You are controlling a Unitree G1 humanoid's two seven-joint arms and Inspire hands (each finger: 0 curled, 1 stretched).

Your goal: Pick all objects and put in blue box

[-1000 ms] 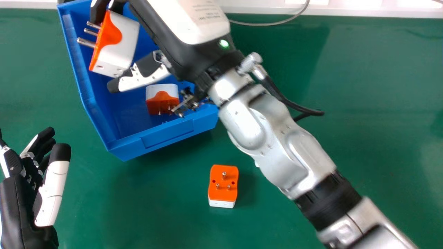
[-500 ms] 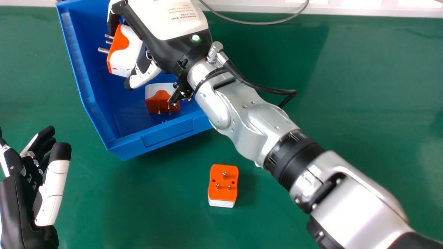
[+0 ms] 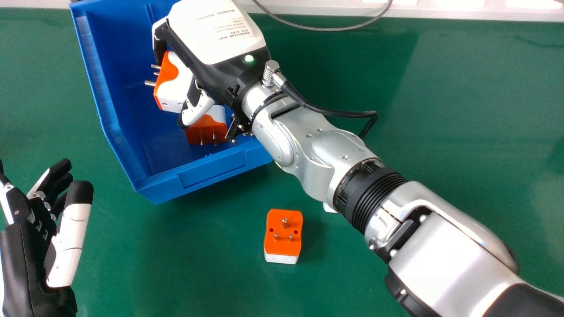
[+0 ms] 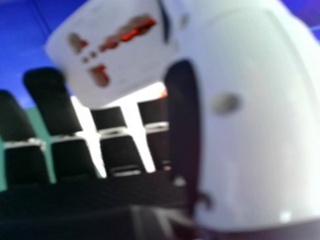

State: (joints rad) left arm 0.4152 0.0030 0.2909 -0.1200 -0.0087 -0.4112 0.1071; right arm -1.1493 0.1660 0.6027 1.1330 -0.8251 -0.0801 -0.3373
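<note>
Boxed adapter (image 3: 206, 130) part-hidden by right hand (image 3: 222, 55)

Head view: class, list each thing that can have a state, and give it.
Blue box: open-topped, holding an adapter
Boxed adapter: prongs towards near wall
Held adapter: gripped, prongs sideways
Table adapter: loose, prongs up
Right hand: closed on held adapter
Left hand: open, empty
White piece: mostly hidden, state unclear

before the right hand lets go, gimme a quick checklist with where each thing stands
1. Right hand has a grip on the held plug: ok
2. Held plug over the blue box: ok
3. Held plug touching the box floor: cannot tell
4. Held plug clear of the boxed plug: cannot tell
5. Left hand away from the box: ok
6. Loose plug boxed: not ok
</note>
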